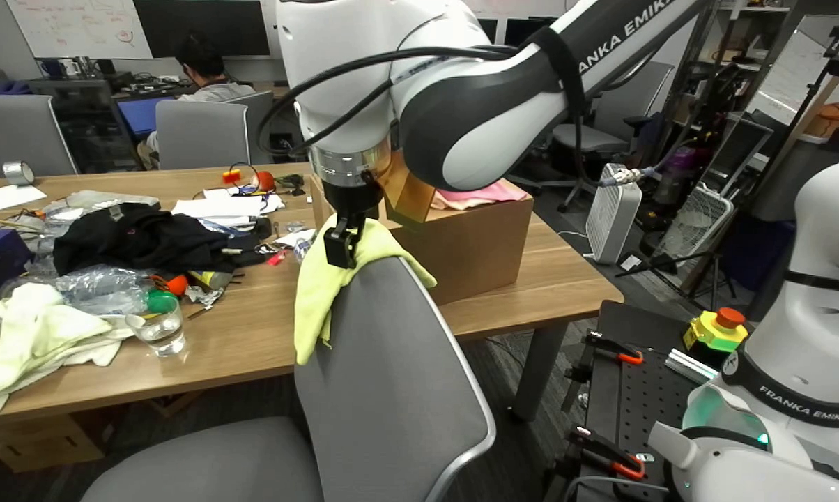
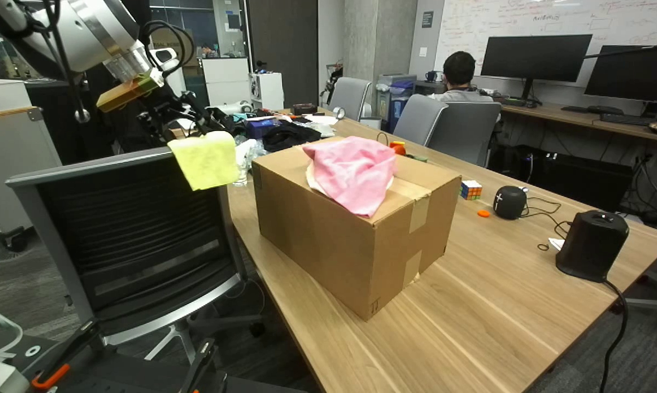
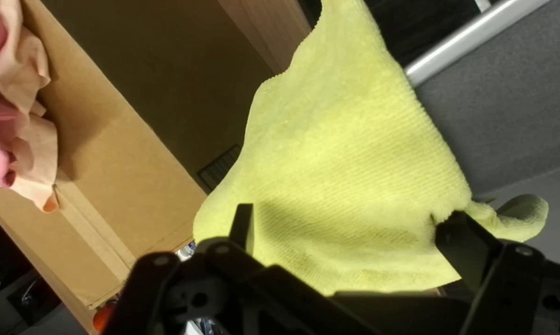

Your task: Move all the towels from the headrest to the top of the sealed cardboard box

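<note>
A yellow-green towel hangs over the top of the grey chair back; it also shows in an exterior view and the wrist view. My gripper points down at the towel on the chair top. In the wrist view the gripper's fingers are wide apart with towel between them; the right fingertip presses into or touches the cloth. The cardboard box stands on the table beside the chair, its top flaps taped. A pink towel with a pale peach cloth under it lies on the box top.
A glass of water and a pale yellow cloth sit near the table's front edge. Black cloth and plastic clutter lie behind them. Beyond the box are a puzzle cube and black speakers.
</note>
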You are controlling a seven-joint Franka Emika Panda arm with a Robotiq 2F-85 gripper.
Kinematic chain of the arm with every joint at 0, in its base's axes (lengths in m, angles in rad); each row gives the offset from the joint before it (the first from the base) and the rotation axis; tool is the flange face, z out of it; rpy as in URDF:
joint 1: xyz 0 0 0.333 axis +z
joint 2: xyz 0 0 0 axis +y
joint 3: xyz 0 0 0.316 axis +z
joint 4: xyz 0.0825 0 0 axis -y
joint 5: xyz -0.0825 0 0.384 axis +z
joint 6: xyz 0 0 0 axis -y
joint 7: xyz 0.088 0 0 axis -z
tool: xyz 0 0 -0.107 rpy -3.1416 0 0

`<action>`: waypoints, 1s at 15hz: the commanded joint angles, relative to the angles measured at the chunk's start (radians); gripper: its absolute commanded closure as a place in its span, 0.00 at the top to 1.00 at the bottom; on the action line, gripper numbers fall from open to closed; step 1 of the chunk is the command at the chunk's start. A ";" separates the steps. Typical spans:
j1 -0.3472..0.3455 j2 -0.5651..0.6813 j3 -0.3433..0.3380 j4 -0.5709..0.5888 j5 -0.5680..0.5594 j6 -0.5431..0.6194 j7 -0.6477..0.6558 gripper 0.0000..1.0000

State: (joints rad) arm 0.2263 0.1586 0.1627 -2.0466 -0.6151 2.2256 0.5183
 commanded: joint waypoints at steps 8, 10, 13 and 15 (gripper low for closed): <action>0.011 0.008 -0.018 0.023 -0.009 -0.010 0.020 0.29; 0.011 0.002 -0.018 0.021 -0.010 -0.009 0.017 0.14; 0.013 -0.020 -0.018 0.011 -0.016 -0.008 0.013 0.05; 0.015 -0.055 -0.013 -0.003 -0.015 -0.006 0.006 0.07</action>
State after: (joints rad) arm 0.2304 0.1505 0.1531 -2.0314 -0.6151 2.2254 0.5281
